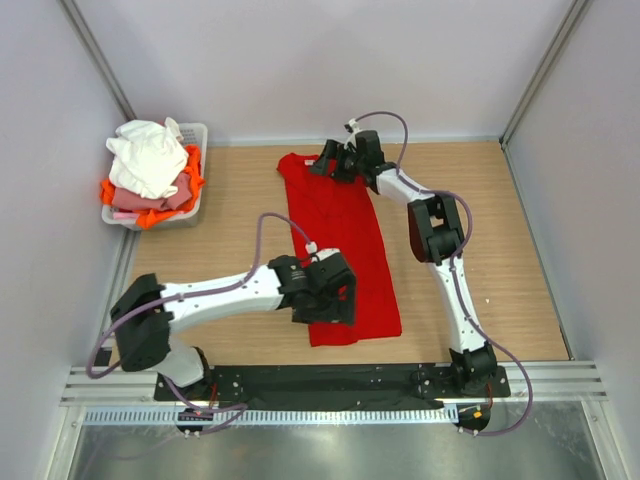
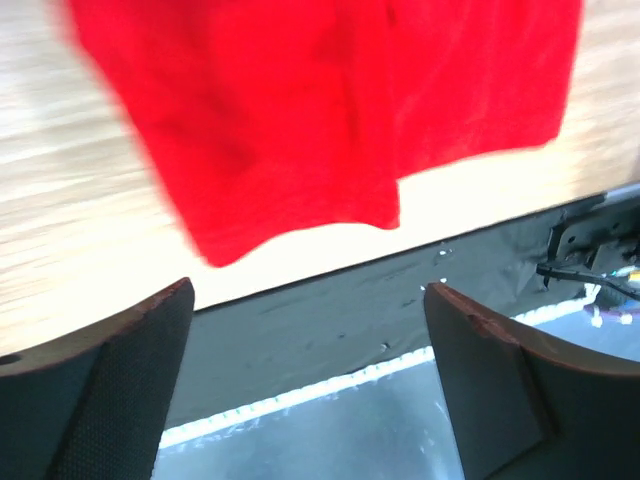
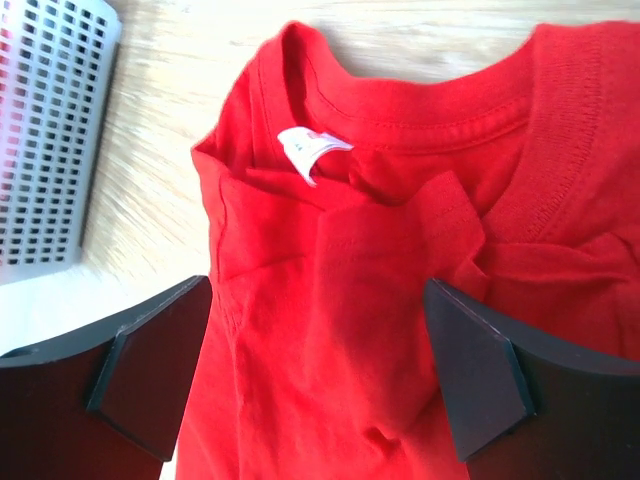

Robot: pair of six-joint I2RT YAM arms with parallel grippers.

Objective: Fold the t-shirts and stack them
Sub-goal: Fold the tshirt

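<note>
Red t-shirt narrowed lengthwise, cross-fold pending; left gripper, right gripper spread, empty; other t-shirts wait, basket 10 o'clock

No legible text, brand, number or sign is found in any of the three views. One small white label is seen in the right wrist view, at the upper centre of the frame, attached inside the back of the neckband of the red t-shirt and bent over at its lower tip. Faint coloured marks are carried near its upper edge, but they are too small and blurred to be read.
</note>
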